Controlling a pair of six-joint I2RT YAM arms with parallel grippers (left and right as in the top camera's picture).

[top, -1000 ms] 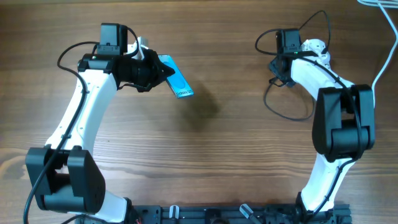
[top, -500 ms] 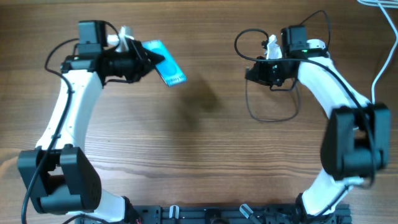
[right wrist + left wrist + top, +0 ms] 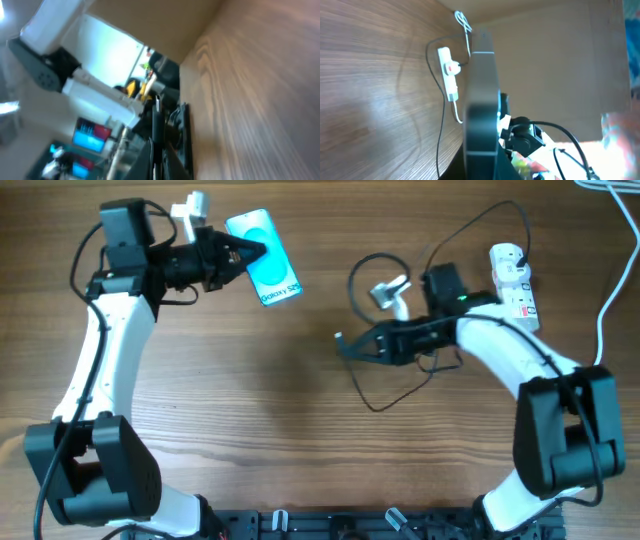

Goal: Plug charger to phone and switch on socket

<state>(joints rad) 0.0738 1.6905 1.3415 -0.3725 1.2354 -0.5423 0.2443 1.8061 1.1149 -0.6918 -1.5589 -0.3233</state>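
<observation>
While left pincer (image 3: 238, 254) clamps phone (image 3: 268, 272) aloft near far edge of tabletop (image 3: 300, 460), right pincer (image 3: 350, 346) pinches charger (image 3: 374, 409) tip mid-tabletop. Socket (image 3: 513, 280) lies by far right corner.

Two slim robot arms rise from a black base rail (image 3: 330, 525) fitted with small metal clips; the left arm (image 3: 100, 380) has smooth white tubular links joined by bulky black rounded joints; a thin black cable (image 3: 76, 268) loops beside its upper link; a boxy black camera block (image 3: 125, 230) and a small white fitting (image 3: 188, 205) sit at the wrist; the right arm (image 3: 500, 345) is built alike, with a tiny green light (image 3: 462, 298); the left gripper (image 3: 255, 252) and right gripper (image 3: 342, 342) are black and angular.
</observation>
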